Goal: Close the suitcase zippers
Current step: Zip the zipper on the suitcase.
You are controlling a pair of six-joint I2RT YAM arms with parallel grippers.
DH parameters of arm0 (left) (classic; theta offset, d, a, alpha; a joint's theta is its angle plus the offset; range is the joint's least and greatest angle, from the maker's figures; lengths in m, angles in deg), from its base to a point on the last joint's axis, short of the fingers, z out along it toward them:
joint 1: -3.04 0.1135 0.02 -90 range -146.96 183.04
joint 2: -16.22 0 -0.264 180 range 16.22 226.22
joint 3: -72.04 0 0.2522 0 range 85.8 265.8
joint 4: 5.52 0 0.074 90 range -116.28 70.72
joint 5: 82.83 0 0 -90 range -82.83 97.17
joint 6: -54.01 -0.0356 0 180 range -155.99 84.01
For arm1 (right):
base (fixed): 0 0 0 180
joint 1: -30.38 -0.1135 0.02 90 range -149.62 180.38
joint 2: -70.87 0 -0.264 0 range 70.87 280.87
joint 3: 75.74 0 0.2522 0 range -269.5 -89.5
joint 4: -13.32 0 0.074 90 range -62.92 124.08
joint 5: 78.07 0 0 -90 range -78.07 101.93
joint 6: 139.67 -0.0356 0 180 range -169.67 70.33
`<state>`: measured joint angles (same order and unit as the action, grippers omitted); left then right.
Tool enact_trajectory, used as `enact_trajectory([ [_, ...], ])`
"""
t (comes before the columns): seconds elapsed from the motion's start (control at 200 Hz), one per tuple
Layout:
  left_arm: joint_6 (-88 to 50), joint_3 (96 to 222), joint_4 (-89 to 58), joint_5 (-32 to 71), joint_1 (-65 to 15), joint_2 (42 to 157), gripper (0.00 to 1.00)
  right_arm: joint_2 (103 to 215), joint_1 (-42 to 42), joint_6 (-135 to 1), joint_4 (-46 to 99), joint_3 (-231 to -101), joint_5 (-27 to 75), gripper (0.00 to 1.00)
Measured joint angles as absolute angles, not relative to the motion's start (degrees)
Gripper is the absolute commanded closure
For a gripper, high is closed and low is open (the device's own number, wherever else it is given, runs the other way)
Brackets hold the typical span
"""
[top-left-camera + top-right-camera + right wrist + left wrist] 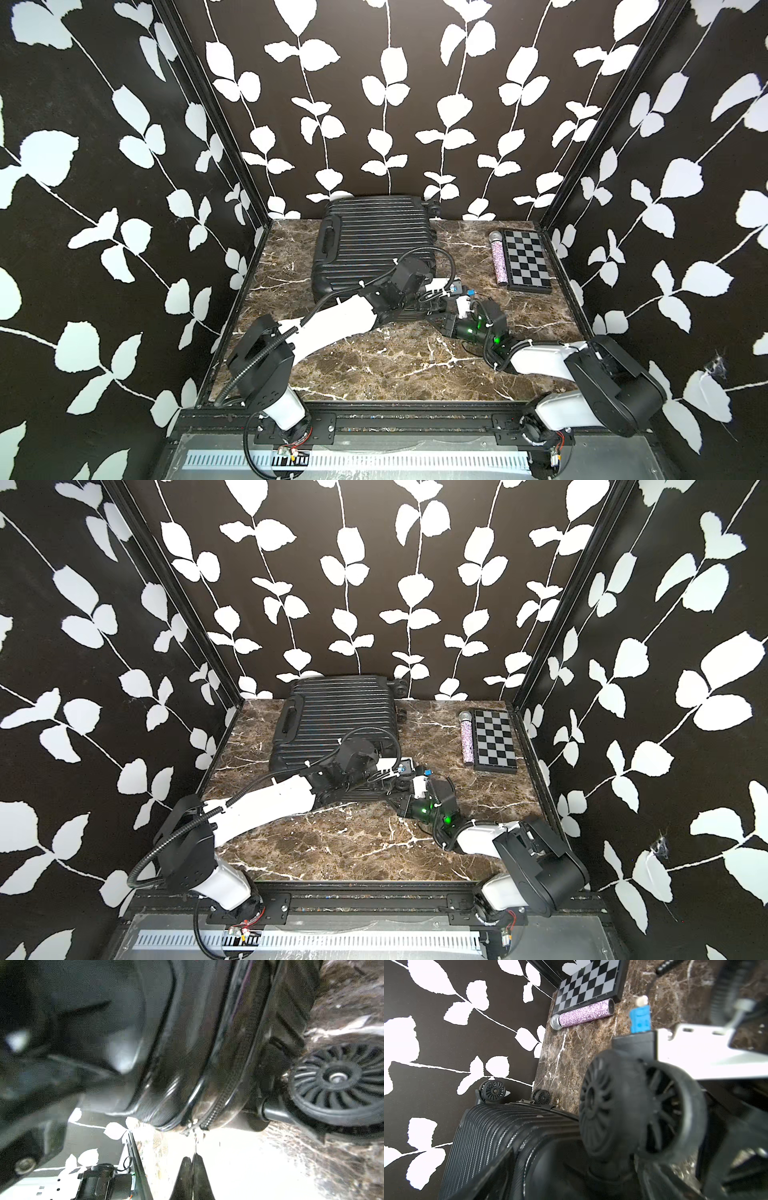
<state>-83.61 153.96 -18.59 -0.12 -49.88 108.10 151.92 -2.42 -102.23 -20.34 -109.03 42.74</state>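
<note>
The black ribbed suitcase (370,245) (328,721) lies flat at the back of the marble table (374,365). My left gripper (430,302) is at its near right corner. In the left wrist view its fingers are dark blurs set wide apart around a wheel's mount (604,1169), just under a near wheel (623,1105). My right gripper (192,1158) is low at the same corner, fingertips pressed together. A thin tab runs from them to the end of the zipper track (218,1105) on the rim. It looks like a zipper pull.
A flat checkered box (525,262) with a glittery purple microphone (498,257) beside it lies at the back right. Leaf-patterned walls enclose the table on three sides. Both wrists crowd the suitcase's near right corner, close to another wheel (336,1080).
</note>
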Motion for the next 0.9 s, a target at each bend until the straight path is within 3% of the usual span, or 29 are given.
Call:
enact_trajectory([
  [0.345, -81.27, 157.53, -17.33, 0.04, -49.86, 111.77, 0.14, 155.77, -5.10, -105.55, -26.83, -108.92, 40.92, 1.00],
  [0.54, -78.69, 159.08, -18.97, 1.74, -49.27, 111.94, 0.01, 156.23, -6.13, -105.83, -27.14, -108.92, 38.70, 1.00],
  [0.66, -75.04, 162.03, -25.06, 4.78, -48.44, 111.48, 0.01, 156.21, -6.46, -105.05, -25.85, -108.99, 37.54, 1.00],
  [0.9, -61.23, 166.60, -35.05, 10.35, -43.13, 102.11, 0.01, 155.36, -6.77, -102.18, -20.49, -110.97, 35.94, 1.00],
])
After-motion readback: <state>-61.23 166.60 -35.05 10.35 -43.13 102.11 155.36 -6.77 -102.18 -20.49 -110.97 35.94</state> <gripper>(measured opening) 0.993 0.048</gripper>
